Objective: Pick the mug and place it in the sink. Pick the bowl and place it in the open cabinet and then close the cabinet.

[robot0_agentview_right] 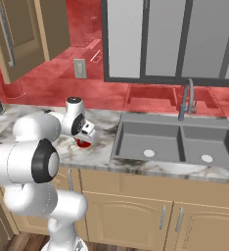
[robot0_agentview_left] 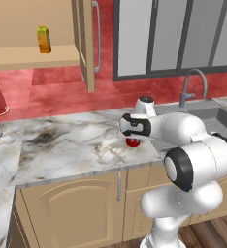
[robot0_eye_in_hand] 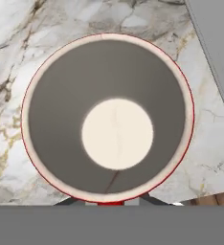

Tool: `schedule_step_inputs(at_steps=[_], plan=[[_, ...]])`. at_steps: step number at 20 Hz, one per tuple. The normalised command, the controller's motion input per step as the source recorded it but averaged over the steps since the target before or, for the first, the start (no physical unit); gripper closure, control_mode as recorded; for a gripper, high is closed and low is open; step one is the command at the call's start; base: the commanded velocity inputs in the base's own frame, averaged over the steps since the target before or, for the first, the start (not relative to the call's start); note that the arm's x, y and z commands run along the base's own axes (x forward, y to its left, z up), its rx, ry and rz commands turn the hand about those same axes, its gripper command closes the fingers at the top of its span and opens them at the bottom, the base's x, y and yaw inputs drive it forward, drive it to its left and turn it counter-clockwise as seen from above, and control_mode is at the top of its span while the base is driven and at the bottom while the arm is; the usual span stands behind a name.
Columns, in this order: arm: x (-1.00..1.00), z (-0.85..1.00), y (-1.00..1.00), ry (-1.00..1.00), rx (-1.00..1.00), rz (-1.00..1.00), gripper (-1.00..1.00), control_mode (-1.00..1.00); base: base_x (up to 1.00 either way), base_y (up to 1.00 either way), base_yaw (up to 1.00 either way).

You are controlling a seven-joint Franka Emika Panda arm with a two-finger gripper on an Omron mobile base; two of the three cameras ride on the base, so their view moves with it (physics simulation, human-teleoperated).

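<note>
Marble counter (robot0_agentview_left: 62, 145) – end effector (robot0_eye_in_hand: 111, 203) clamped on mug (robot0_eye_in_hand: 109, 117); hand view alone reveals grey interior with pale bottom.

arm (robot0_agentview_left: 193, 150): glossy white, rounded | joints: dark bands | markings: seemingly none

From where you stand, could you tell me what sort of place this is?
A rendered home kitchen, it seems: a double-basin sink with a curved faucet, a marble-look counter over tan base cabinets, and an open wall cabinet above.
</note>
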Motion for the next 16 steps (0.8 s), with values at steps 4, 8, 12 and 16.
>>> schedule_step_inputs(at_steps=[4, 8, 12, 16], plan=[[-0.10, 0.79, -0.13, 0.00, 0.00, 0.25, 1.00, -1.00, 0.00, 0.00, 0.00], [-0.04, 0.82, -0.06, 0.00, 0.00, 0.19, 1.00, -1.00, 0.00, 0.00, 0.00], [-0.02, 0.72, -0.01, 0.08, 0.00, 0.07, 1.00, -1.00, 0.00, 0.00, 0.00], [0.00, 0.44, -0.08, 0.05, 0.00, 0.02, 1.00, -1.00, 0.00, 0.00, 0.00]])
